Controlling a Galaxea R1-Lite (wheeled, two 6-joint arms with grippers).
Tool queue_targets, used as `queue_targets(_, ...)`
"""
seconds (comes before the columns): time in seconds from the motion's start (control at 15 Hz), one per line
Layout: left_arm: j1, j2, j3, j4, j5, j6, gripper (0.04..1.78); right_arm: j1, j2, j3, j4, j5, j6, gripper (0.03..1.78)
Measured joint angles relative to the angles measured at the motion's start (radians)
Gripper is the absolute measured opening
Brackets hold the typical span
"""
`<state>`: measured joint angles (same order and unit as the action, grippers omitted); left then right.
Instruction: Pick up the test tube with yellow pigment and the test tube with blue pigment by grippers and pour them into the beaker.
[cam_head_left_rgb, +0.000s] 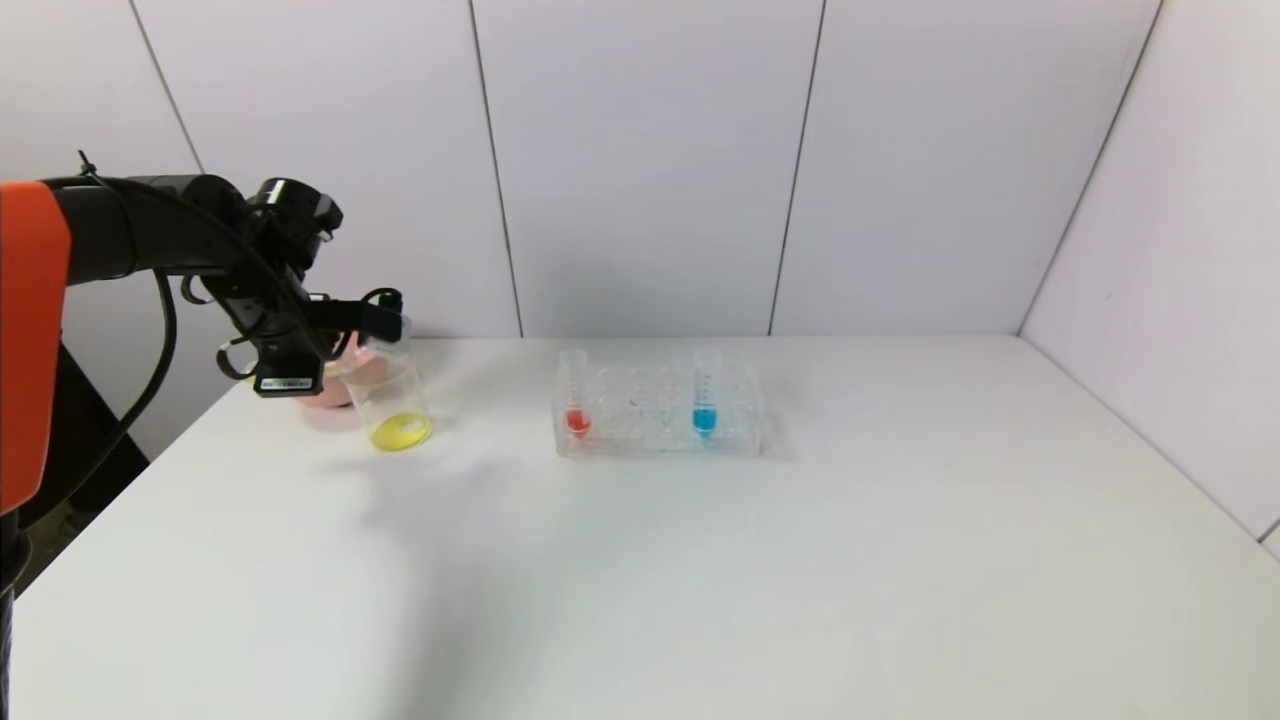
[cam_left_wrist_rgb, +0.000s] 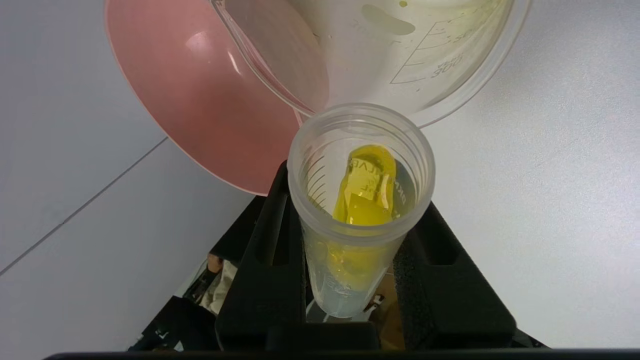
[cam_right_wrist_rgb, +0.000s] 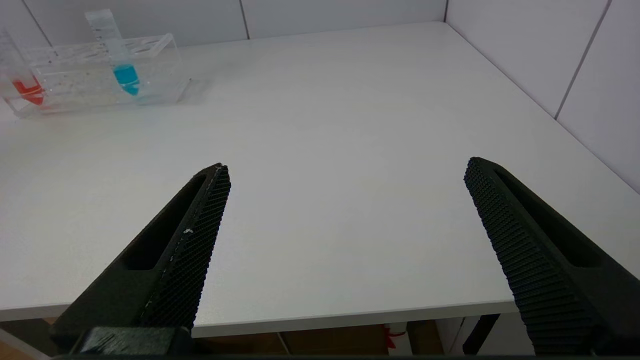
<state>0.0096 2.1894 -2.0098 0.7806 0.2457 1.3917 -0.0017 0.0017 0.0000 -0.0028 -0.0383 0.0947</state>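
My left gripper is shut on the test tube with yellow pigment and holds it tipped over, its mouth at the rim of the beaker. Yellow liquid lies at the beaker's bottom. In the left wrist view the tube sits between the black fingers, with some yellow liquid still inside it, and faces the beaker. The test tube with blue pigment stands upright in the rack and also shows in the right wrist view. My right gripper is open and empty above the table's front edge.
A pink bowl stands just behind the beaker; it also shows in the left wrist view. The clear rack at the table's middle back also holds a red-orange tube. Walls close the back and the right side.
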Motion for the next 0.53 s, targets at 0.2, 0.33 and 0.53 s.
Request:
queue_targets(0.2, -0.005, 0.0, 0.0, 0.011, 0.024, -0.006, 0.51, 0.0, 0.0, 0.0, 0.0, 0.0, 0.0, 1.71)
queue_targets(0.33, -0.012, 0.001, 0.0, 0.026, 0.067, -0.007, 0.51, 0.0, 0.0, 0.0, 0.0, 0.0, 0.0, 1.71)
queue_targets(0.53, -0.018, 0.001, 0.0, 0.027, 0.086, -0.007, 0.51, 0.0, 0.0, 0.0, 0.0, 0.0, 0.0, 1.71)
